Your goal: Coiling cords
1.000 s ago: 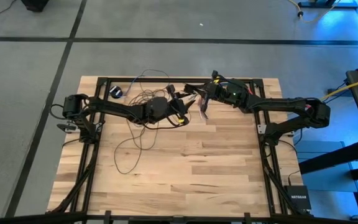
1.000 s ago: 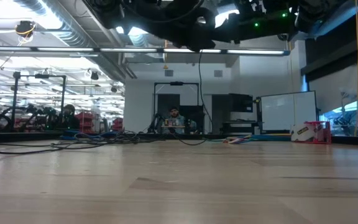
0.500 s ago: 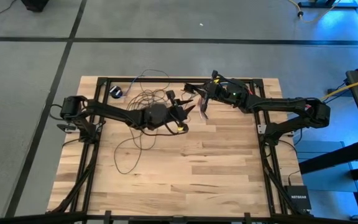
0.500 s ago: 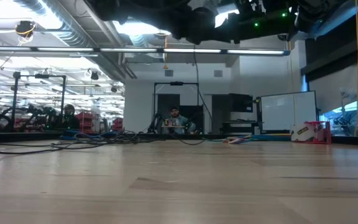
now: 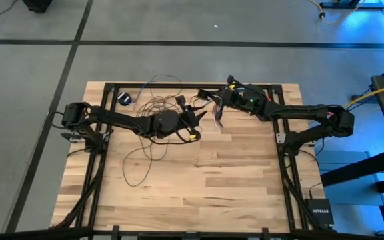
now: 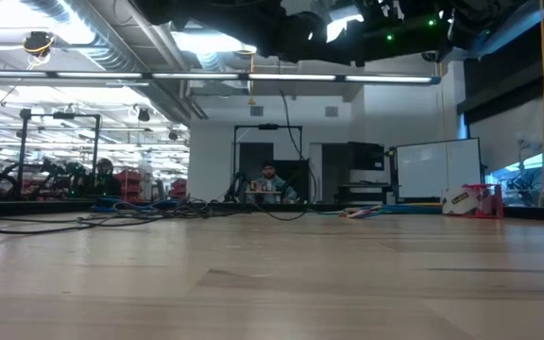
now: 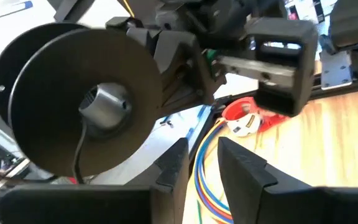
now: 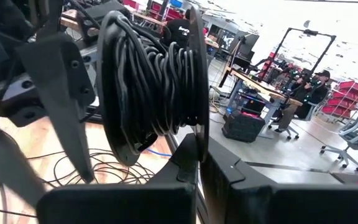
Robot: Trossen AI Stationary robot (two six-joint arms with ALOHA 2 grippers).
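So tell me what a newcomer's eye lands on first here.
The two grippers meeting near the table's far edge: the right gripper holds a black spool wound with cord. The left gripper reaches toward it. Left of them, loose cord sprawls in loops across the wood.

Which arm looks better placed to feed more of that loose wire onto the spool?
Probably the left: its end effector hovers beside the loose cord, facing the spool, which the right end effector holds.

Open industrial lab: ceiling ducts [image 6: 83,24], whiteboard [image 6: 437,170], equipment racks [image 6: 59,151] behind wooden table [image 6: 272,274].
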